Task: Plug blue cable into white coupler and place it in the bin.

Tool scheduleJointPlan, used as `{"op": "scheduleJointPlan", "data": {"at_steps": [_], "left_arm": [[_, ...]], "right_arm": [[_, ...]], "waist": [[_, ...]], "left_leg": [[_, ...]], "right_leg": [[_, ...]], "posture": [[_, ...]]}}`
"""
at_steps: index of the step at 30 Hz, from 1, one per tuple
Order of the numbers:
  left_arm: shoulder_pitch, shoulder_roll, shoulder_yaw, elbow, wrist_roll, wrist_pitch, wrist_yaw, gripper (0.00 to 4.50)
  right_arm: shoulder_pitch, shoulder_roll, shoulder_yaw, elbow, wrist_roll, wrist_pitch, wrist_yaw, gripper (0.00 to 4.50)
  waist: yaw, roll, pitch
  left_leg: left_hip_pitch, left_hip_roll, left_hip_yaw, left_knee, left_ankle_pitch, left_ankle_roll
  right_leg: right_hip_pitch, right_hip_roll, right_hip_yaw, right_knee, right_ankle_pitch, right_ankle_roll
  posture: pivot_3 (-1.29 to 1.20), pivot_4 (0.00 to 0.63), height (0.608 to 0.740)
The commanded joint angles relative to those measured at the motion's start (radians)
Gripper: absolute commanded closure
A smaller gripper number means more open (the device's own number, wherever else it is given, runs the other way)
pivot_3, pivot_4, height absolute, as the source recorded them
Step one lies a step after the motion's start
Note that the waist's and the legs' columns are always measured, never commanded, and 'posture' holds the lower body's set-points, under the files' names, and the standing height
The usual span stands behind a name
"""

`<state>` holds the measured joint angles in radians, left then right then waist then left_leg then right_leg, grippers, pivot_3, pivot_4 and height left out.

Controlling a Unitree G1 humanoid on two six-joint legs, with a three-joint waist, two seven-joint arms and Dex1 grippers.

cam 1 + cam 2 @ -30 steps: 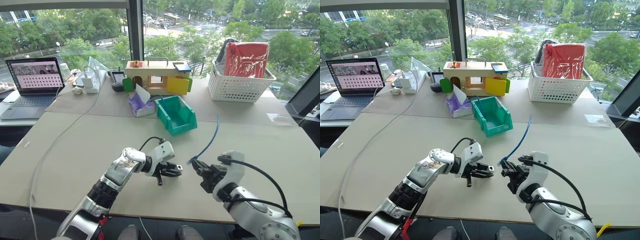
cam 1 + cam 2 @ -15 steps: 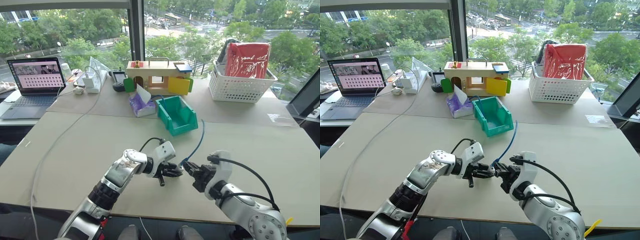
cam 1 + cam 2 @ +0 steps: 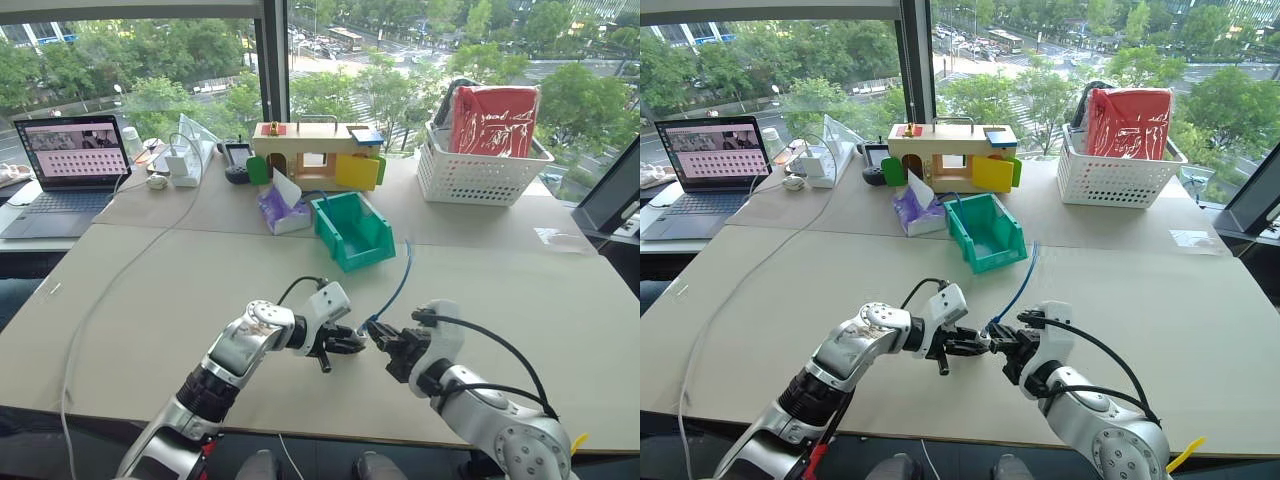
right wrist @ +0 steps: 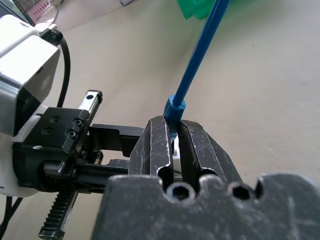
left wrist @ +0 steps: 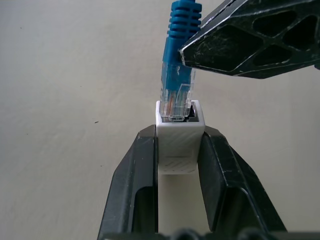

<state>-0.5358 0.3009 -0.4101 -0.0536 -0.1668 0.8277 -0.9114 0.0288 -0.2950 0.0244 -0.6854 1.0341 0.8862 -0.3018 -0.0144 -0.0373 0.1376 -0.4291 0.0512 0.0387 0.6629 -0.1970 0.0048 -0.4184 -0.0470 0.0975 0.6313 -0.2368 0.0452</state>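
Note:
Low over the table's front middle, my left gripper (image 3: 350, 343) is shut on the white coupler (image 5: 179, 145), whose open socket faces my right gripper (image 3: 376, 331). That gripper is shut on the blue cable (image 3: 398, 290) just behind its clear plug (image 5: 176, 102). The plug's tip sits in the coupler's opening, and most of the plug shows outside it. From the grip, the cable rises in a curve toward the far side of the table, its other end hanging free in the air. The teal bin (image 3: 372, 252) stands farther back, behind both grippers, with nothing in it.
A wooden toy house (image 3: 315, 152) sits behind the bin, and a purple tissue pack (image 3: 283, 208) sits to the left of the bin. A white lattice basket (image 3: 480, 165) stands at the back right. A laptop (image 3: 65, 160) and a white charger (image 3: 185, 165) are at the back left; a long white cord (image 3: 110, 290) runs down the table's left side.
My right gripper has moved left with the cable, closing the gap until the plug meets the coupler. The left gripper stayed in place. Over the last half second, almost nothing moved.

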Motion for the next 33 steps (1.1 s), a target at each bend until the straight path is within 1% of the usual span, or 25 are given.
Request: {"op": "scheduleJointPlan", "data": {"at_steps": [1, 9, 13, 16, 25, 33], "left_arm": [[0.023, 0.004, -0.027, 0.024, 0.008, 0.036, 0.032, 3.88], [0.034, -0.003, -0.025, 0.01, -0.007, 0.051, 0.051, 3.88], [0.046, -0.03, -0.009, -0.008, -0.019, 0.077, 0.097, 3.88], [0.051, -0.03, -0.007, -0.022, -0.018, 0.085, 0.113, 3.88], [0.062, -0.041, 0.01, -0.056, -0.043, 0.137, 0.154, 3.88], [0.072, -0.055, 0.012, -0.092, -0.062, 0.192, 0.201, 3.88]], "right_arm": [[0.004, -0.004, 0.0, -0.023, 0.001, 0.033, -0.014, 4.5], [0.008, -0.011, 0.01, -0.03, 0.023, 0.074, -0.001, 4.5], [-0.012, -0.031, 0.027, -0.013, -0.002, 0.097, 0.011, 4.5], [-0.03, -0.056, 0.055, -0.009, -0.033, 0.127, 0.015, 4.5], [-0.072, -0.07, 0.081, 0.008, -0.078, 0.184, 0.043, 4.5], [-0.072, -0.081, 0.06, -0.008, -0.05, 0.265, 0.055, 4.5]], "waist": [[0.0, 0.0, 0.0], [0.0, 0.0, -0.001], [0.001, 0.0, -0.002], [0.002, 0.0, -0.004], [-0.001, -0.001, -0.011], [-0.002, -0.002, -0.012]], "left_leg": [[0.0, 0.0, 0.0, 0.0, 0.0, 0.0], [0.0, 0.0, 0.0, 0.0, 0.0, 0.0], [0.0, 0.0, 0.0, 0.0, 0.0, 0.0], [0.0, -0.001, 0.0, 0.0, 0.0, 0.0], [0.0, 0.0, -0.001, 0.0, 0.0, 0.0], [0.001, 0.0, -0.001, 0.0, 0.0, 0.0]], "right_leg": [[0.0, 0.0, 0.0, 0.0, 0.0, 0.0], [0.0, 0.0, 0.0, 0.0, 0.0, 0.0], [0.0, 0.0, 0.0, 0.0, 0.0, 0.0], [0.001, 0.0, 0.0, -0.001, 0.0, 0.0], [0.001, 0.0, 0.0, -0.001, -0.001, 0.0], [0.001, 0.0, 0.0, -0.001, -0.001, -0.001]], "posture": [[0.0, 0.15, 0.719], [0.0, 0.15, 0.719], [0.0, 0.15, 0.719], [0.0, 0.15, 0.719], [0.0, 0.15, 0.719], [0.0, 0.15, 0.719]]}}
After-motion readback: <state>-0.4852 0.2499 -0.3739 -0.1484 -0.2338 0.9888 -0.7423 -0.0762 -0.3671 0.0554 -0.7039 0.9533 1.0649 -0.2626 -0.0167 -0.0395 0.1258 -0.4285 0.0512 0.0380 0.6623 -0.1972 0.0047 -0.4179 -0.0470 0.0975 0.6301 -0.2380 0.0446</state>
